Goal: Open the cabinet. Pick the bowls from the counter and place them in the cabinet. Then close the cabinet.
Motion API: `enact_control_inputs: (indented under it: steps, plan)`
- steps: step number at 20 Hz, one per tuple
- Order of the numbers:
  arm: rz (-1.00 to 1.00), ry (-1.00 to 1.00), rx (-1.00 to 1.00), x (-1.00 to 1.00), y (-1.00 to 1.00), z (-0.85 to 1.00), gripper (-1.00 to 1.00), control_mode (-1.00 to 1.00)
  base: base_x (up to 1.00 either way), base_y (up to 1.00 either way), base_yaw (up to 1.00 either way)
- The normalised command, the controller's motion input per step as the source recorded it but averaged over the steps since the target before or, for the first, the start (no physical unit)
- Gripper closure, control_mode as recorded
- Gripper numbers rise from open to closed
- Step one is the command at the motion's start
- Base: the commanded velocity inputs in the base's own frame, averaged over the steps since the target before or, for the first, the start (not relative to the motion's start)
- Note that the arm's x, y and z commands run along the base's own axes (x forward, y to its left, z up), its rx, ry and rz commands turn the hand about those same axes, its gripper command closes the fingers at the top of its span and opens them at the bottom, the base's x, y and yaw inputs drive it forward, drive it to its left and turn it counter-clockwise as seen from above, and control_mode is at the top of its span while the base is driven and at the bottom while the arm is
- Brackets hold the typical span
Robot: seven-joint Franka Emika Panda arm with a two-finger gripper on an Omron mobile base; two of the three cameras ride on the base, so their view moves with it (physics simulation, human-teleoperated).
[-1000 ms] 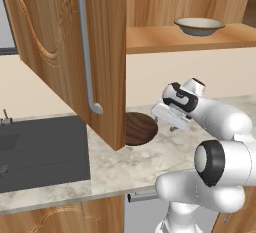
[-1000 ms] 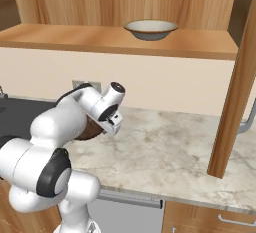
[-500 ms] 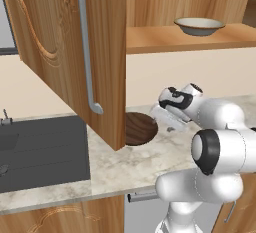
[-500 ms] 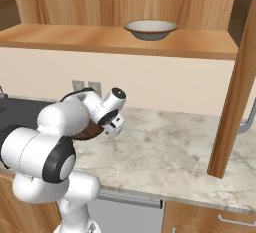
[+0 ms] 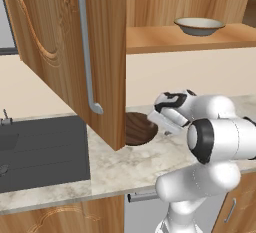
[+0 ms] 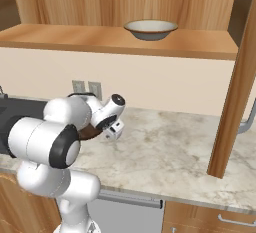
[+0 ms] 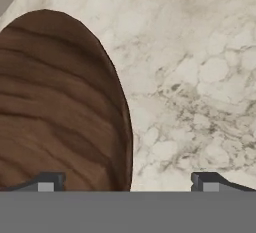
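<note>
Since a second ago, the arm has been folding lower, bringing the pincer (image 7: 127,183) down beside the dark wooden bowl (image 5: 138,128). Its fingers are standing apart, straddling that bowl's rim. Two bowls are showing: the wooden one is sitting on the table (image 6: 165,147), and one greyish bowl (image 6: 150,28) is resting above it inside the open cabinet (image 5: 65,52).

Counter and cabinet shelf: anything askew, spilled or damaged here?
Nothing stands out. The greyish bowl sits upright on the cabinet shelf. The wooden bowl rests flat on the counter, with no spill or damage. The open pincer straddles its rim.
</note>
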Motion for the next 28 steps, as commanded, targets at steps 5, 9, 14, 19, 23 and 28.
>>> enact_control_inputs:
  steps: [5,9,14,19,23,28]
  plan:
    - [0.00,0.00,0.00,0.21,0.08,-0.26,-1.00,-1.00,0.00,0.00,0.00]
    - [0.00,0.00,0.00,0.19,0.10,-0.32,-1.00,-1.00,0.00,0.00,0.00]
    - [0.00,0.00,0.00,0.17,0.17,-0.36,1.00,-1.00,0.00,0.00,0.00]
    - [-0.02,0.00,0.00,0.02,0.18,-0.42,1.00,-1.00,0.00,0.00,0.00]
    - [-0.04,0.01,0.02,0.00,0.04,-0.39,1.00,-1.00,0.00,0.00,0.00]
    - [-0.04,0.00,0.02,0.00,0.00,-0.29,1.00,-1.00,0.00,0.00,0.00]
